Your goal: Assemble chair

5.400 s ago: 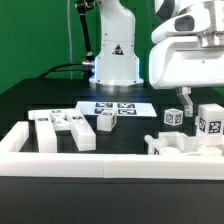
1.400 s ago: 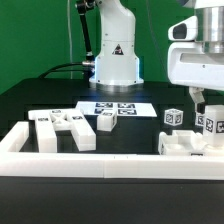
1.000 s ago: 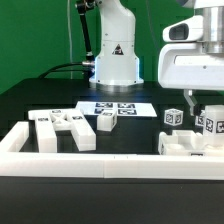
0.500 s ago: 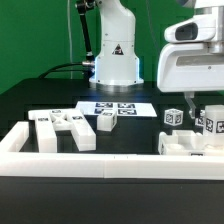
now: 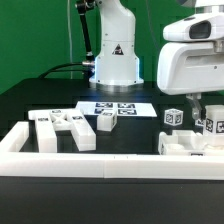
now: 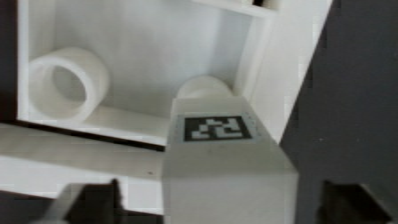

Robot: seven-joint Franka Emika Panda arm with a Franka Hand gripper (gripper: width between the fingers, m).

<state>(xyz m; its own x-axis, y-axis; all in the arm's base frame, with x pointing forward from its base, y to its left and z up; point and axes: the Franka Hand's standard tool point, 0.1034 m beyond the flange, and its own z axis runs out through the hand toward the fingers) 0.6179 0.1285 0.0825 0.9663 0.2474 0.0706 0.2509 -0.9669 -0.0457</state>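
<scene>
1. Exterior view: at the exterior view's right, the gripper [image 5: 207,110] hangs low with its fingers straddling an upright tagged bar [image 5: 211,124], just beside the flat chair panel [image 5: 182,146]. Loose chair bars [image 5: 60,128] and a small tagged block [image 5: 174,118] lie on the black table behind the white border rail [image 5: 100,162], near the marker board [image 5: 118,108].
2. Wrist view: the tagged bar [image 6: 222,150] stands between the dark fingers [image 6: 89,198], against the panel [image 6: 125,60] with its round hole [image 6: 63,85]. The jaws do not yet pinch the bar.
</scene>
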